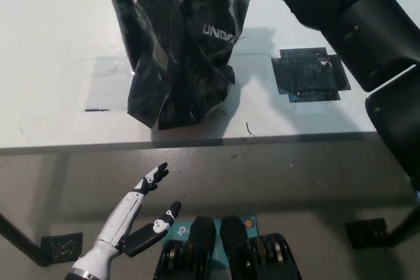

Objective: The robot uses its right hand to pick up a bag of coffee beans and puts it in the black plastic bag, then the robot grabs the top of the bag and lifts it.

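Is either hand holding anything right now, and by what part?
The black bag hangs stretched upward, its top out of frame beside the right arm, so the hold itself isn't visible. The left hand rests low, open and empty.

This looks like a lab or robot test room: a plain white rectangular table (59,50) bears clear tape outlines (108,83) and a patch of black tape squares (308,73) as placement marks, and it stands on a bare grey-brown floor (295,181) with black floor markers (62,248)
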### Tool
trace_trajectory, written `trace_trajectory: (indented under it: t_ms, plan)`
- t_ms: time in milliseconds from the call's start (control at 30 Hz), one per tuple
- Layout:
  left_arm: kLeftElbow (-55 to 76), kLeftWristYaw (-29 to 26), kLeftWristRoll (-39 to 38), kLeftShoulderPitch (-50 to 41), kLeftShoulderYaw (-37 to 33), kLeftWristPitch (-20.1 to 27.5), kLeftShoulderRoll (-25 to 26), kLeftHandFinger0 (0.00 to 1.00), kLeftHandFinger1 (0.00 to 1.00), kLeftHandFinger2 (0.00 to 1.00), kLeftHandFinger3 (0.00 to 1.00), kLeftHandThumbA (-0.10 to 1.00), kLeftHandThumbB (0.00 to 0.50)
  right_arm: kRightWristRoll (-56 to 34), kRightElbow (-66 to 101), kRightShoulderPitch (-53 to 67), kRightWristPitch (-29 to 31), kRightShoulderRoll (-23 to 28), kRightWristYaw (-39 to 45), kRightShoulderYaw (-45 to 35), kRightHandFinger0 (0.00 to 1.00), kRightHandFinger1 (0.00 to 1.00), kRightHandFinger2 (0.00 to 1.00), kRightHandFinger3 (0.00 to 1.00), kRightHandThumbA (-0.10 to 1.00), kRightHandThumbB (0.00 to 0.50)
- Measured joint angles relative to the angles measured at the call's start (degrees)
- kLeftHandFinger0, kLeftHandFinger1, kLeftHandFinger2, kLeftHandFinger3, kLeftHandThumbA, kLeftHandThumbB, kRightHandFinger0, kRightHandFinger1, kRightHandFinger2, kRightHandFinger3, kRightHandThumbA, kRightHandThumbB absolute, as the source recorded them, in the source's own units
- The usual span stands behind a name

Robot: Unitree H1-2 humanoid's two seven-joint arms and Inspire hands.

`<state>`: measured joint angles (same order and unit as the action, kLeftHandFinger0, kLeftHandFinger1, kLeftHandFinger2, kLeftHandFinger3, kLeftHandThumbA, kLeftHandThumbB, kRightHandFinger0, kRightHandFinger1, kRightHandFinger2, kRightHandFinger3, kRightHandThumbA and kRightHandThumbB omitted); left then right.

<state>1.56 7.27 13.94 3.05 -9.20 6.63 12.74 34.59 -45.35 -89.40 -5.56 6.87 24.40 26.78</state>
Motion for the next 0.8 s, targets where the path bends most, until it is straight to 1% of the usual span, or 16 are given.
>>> trace_trajectory:
  t_ms: [67, 100, 200, 333, 400, 433, 500, 533, 567, 667, 700, 733, 767, 800]
  plan:
    - [0.0, 0.0, 0.1, 0.0, 0.0, 0.0, 0.0, 1.0, 1.0, 1.0, 1.0, 0.62, 0.157, 0.4, -2.8, -1.1, 1.0, -0.1, -0.7, 0.5, 0.0, 0.24, 0.58, 0.61, -0.1, 0.151]
    - [0.0, 0.0, 0.1, 0.0, 0.0, 0.0, 0.0, 1.0, 1.0, 1.0, 1.0, 0.62, 0.158, 0.4, -3.3, -1.3, 1.1, -0.1, -0.8, 0.5, 0.0, 0.25, 0.6, 0.65, -0.1, 0.14]
    - [0.0, 0.0, 0.2, 0.0, -0.1, 0.0, 0.0, 1.0, 1.0, 1.0, 1.0, 0.61, 0.157, 0.9, -8.0, -3.3, 2.6, -0.1, -2.4, 1.0, 0.0, 0.26, 0.61, 0.68, -0.09, 0.139]
    - [0.0, 0.0, 0.3, -0.1, -0.2, -0.1, 0.0, 1.0, 1.0, 1.0, 1.0, 0.61, 0.154, 1.2, -13.6, -5.5, 4.2, -0.2, -3.7, 1.6, 0.0, 0.24, 0.59, 0.62, -0.08, 0.154]
    - [0.0, 0.0, 0.3, -0.1, -0.3, -0.1, 0.0, 1.0, 1.0, 1.0, 1.0, 0.61, 0.157, 1.3, -15.2, -6.1, 4.6, -0.2, -4.1, 1.7, 0.0, 0.23, 0.57, 0.58, -0.05, 0.158]
    - [0.0, 0.0, 0.3, -0.1, -0.4, -0.1, 0.0, 1.0, 1.0, 1.0, 1.0, 0.61, 0.16, 1.4, -16.6, -6.6, 5.0, -0.3, -4.6, 1.8, 0.0, 0.21, 0.54, 0.55, -0.06, 0.161]
    - [0.0, 0.0, 0.4, -0.1, -0.5, -0.1, 0.0, 1.0, 1.0, 1.0, 1.0, 0.61, 0.159, 1.6, -18.8, -7.4, 5.6, -0.4, -5.4, 2.0, 0.0, 0.2, 0.54, 0.55, -0.07, 0.161]
    - [0.0, 0.0, 0.4, -0.1, -0.6, -0.1, 0.0, 1.0, 1.0, 1.0, 1.0, 0.61, 0.156, 1.6, -19.4, -7.6, 5.8, -0.5, -5.7, 2.0, 0.0, 0.19, 0.52, 0.53, -0.09, 0.16]
    - [0.0, 0.0, 0.4, -0.1, -0.7, -0.1, 0.0, 1.0, 1.0, 1.0, 1.0, 0.61, 0.156, 1.8, -20.5, -8.1, 6.1, -0.7, -6.4, 2.1, 0.0, 0.19, 0.53, 0.54, -0.08, 0.155]
    - [0.0, 0.0, 0.4, -0.1, -0.9, -0.1, 0.0, 1.0, 1.0, 1.0, 1.0, 0.61, 0.157, 1.9, -22.4, -8.8, 6.8, -1.3, -7.7, 2.3, 0.0, 0.19, 0.53, 0.55, -0.07, 0.17]
    - [0.0, 0.0, 0.4, -0.1, -1.0, -0.1, 0.0, 1.0, 1.0, 1.0, 1.0, 0.61, 0.156, 2.0, -23.0, -9.0, 7.0, -1.5, -8.1, 2.4, 0.0, 0.18, 0.52, 0.54, -0.06, 0.18]
    - [0.0, 0.0, 0.4, -0.1, -1.0, -0.1, 0.0, 1.0, 1.0, 1.0, 1.0, 0.6, 0.151, 2.0, -23.1, -9.1, 7.0, -1.5, -8.1, 2.4, 0.0, 0.15, 0.48, 0.5, -0.04, 0.183]
    - [0.0, 0.0, 0.4, -0.1, -1.2, -0.1, 0.0, 1.0, 1.0, 1.0, 1.0, 0.6, 0.152, 2.1, -23.8, -9.4, 7.2, -1.8, -8.9, 2.5, 0.0, 0.13, 0.46, 0.49, -0.03, 0.193]
    - [0.0, 0.0, 0.4, -0.1, -1.3, -0.1, 0.0, 1.0, 1.0, 1.0, 1.0, 0.6, 0.152, 2.2, -24.4, -9.8, 7.6, -2.1, -9.7, 2.6, 0.0, 0.13, 0.46, 0.49, -0.03, 0.193]
